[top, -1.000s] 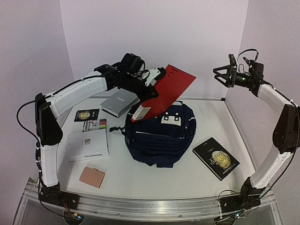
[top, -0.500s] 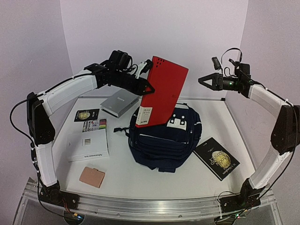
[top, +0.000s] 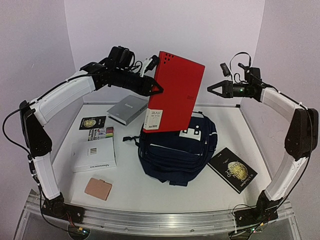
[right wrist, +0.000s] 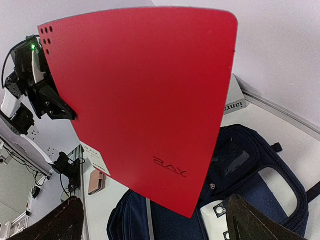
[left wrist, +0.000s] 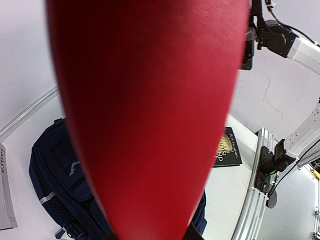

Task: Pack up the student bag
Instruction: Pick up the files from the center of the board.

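The navy student bag (top: pixel 175 152) lies on the table with its white patch (top: pixel 192 133) at the top. My left gripper (top: pixel 155 89) is shut on the left edge of a red folder (top: pixel 172 92) and holds it upright in the air above the bag's top. The folder fills the left wrist view (left wrist: pixel 150 110), with the bag (left wrist: pixel 55 170) below it. My right gripper (top: pixel 212 89) is open and empty, pointing at the folder's right edge with a small gap. In the right wrist view the folder (right wrist: pixel 145 100) hangs over the bag (right wrist: pixel 250 170).
A black book with a gold emblem (top: pixel 233 169) lies right of the bag. A grey box (top: pixel 127 109) sits at the back left. A white book (top: pixel 93 154), two small cards (top: pixel 95 127) and a tan wallet (top: pixel 98 189) lie on the left.
My left arm has lifted the red folder from a tilt over the bag to upright and higher. My right gripper has moved left toward the folder.
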Controlling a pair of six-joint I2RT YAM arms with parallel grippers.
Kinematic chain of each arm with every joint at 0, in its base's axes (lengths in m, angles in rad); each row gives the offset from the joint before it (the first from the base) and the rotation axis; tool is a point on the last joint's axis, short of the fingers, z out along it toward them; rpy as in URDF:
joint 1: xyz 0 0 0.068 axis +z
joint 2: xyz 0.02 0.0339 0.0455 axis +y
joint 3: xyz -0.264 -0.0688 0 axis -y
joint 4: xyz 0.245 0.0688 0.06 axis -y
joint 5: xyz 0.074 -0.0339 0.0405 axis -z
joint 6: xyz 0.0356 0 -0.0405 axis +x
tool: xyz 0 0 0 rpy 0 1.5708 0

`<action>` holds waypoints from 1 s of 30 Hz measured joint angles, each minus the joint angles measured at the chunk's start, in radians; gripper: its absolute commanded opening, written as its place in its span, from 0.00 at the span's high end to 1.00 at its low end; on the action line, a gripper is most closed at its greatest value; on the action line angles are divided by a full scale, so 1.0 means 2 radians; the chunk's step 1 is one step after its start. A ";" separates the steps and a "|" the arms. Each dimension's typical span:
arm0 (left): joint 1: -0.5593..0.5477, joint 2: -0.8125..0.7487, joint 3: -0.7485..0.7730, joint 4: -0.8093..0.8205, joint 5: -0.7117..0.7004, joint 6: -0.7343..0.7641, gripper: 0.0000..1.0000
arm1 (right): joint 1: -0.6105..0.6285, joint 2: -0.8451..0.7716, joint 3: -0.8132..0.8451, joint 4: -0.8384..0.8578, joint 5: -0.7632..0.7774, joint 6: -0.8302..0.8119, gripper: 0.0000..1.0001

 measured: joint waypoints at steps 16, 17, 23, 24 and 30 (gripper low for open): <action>0.005 -0.014 0.013 0.001 0.042 -0.028 0.94 | 0.045 0.019 0.022 -0.002 -0.018 0.022 0.05; 0.006 -0.017 0.010 0.002 0.044 -0.032 0.94 | 0.045 0.023 0.022 -0.002 -0.018 0.024 0.05; 0.022 -0.049 -0.039 0.033 0.065 -0.061 0.94 | 0.046 0.036 0.022 -0.002 -0.017 0.033 0.04; 0.024 -0.054 -0.044 0.036 0.068 -0.065 0.94 | 0.047 0.037 0.022 -0.002 -0.019 0.036 0.09; 0.033 -0.065 -0.057 0.061 0.089 -0.084 0.93 | 0.071 0.037 0.026 -0.002 -0.043 0.059 0.31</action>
